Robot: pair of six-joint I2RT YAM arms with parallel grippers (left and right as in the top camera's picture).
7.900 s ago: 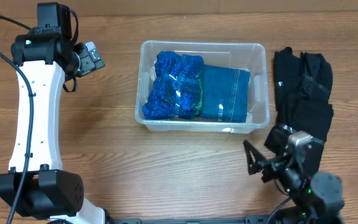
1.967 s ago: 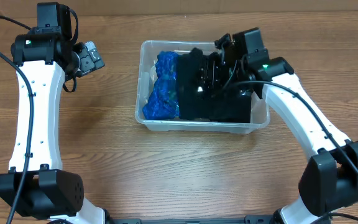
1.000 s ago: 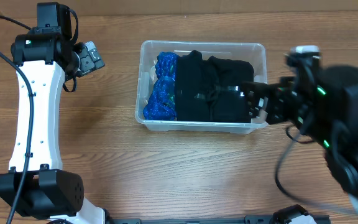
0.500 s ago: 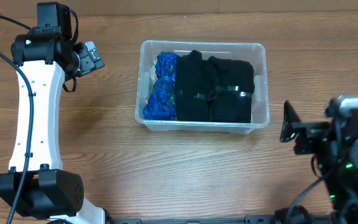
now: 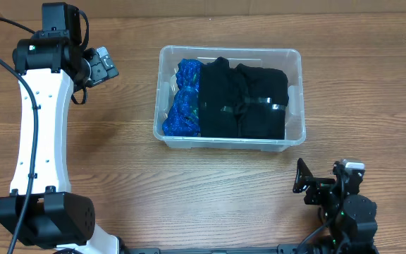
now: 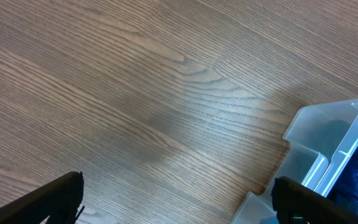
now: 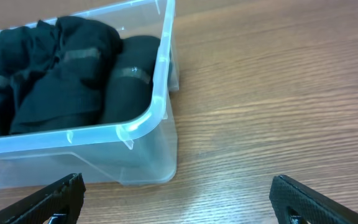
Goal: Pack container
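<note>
The clear plastic container stands in the middle of the table. Inside it lie a blue cloth at the left and black folded garments filling the rest. The container's corner and the black garments also show in the right wrist view. My right gripper is open and empty, low near the table's front edge, below the container's right corner. My left gripper is open and empty at the far left, above bare wood; the container's corner shows at its right.
Bare wooden table lies all round the container. The left arm's white links stand along the left side.
My right arm has let go of the black garments in the container and drawn back and down to the front right of the table. The left arm has not moved.
</note>
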